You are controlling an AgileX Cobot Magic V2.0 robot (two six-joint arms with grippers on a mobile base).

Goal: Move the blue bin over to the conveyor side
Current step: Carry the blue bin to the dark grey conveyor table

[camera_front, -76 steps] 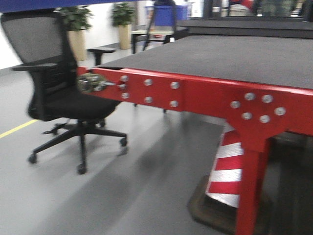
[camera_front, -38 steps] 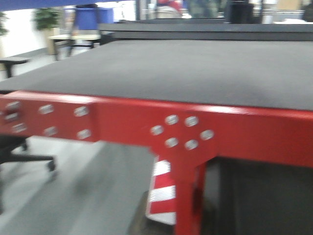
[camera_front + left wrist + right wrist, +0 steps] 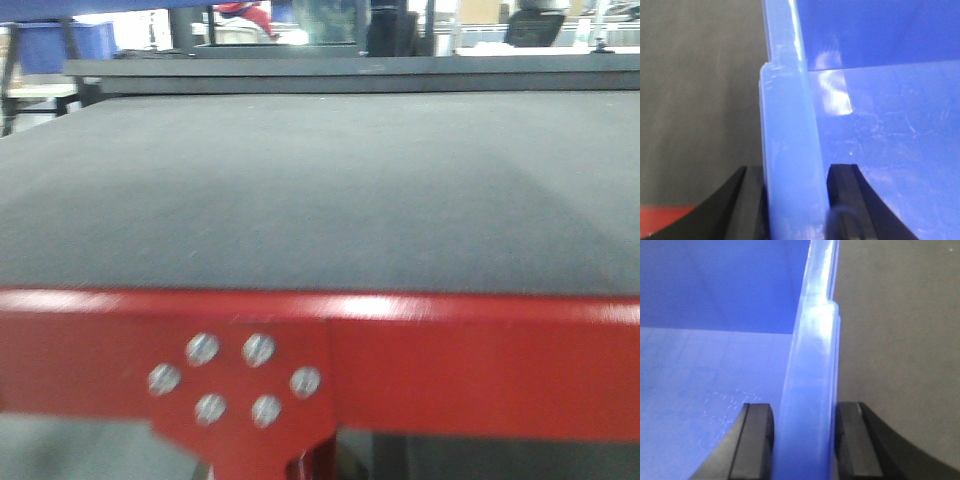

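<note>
As the front view now fills with the conveyor [image 3: 320, 190] almost square-on, where a second ago it showed the belt at an angle with an office chair and a striped post beside it, the base reads as having swung round and drawn up to the belt's near edge. Chair and post are now out of view.

Blue bin [image 3: 790, 140]: held between both arms by two opposite walls. Each wrist view shows a rim wall edge-on, with the glossy interior on one side and dark belt texture on the other. A sliver of red in the lower left corner of the left wrist view suggests the bin sits just past the near edge, over the belt.

Left gripper [image 3: 796, 200]: closed onto the rim wall, one black finger on each face and both touching it.

Right gripper [image 3: 805, 440]: the same hold on the opposite wall [image 3: 810, 365], clamped firmly with no gap showing.

Red frame [image 3: 480, 350]: near rail of the conveyor, close along the bottom of the front view, with a cluster of bolts [image 3: 230, 375] at lower left.

Status, judged: the carry is still under way — what is left is moving further in over the belt, then lowering the bin and releasing it. Whether its base already rests on the belt cannot be told.
</note>
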